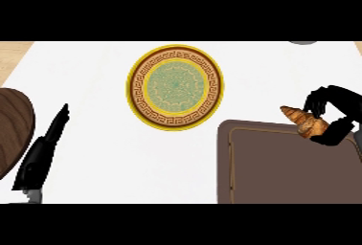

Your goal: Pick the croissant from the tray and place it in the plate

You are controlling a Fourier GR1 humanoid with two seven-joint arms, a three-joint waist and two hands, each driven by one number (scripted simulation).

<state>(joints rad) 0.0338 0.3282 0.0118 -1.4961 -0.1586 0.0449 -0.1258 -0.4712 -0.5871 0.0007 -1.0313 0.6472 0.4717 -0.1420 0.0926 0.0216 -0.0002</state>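
A golden-brown croissant [304,121] sits in my right hand [338,115], whose black fingers curl round it at the right edge, above the far edge of the dark brown tray [283,167]. The tray fills the lower right. A round plate [176,87] with a yellow rim, brown key-pattern band and green centre lies on the white counter, up and to the left of the croissant. My left hand [44,150] rests at the lower left with straight fingers pointing up, holding nothing.
A dark wooden round object [13,129] shows at the left edge, beside my left hand. A grey object [304,42] peeks in at the top right. White counter [106,158] lies between the plate, tray and left hand.
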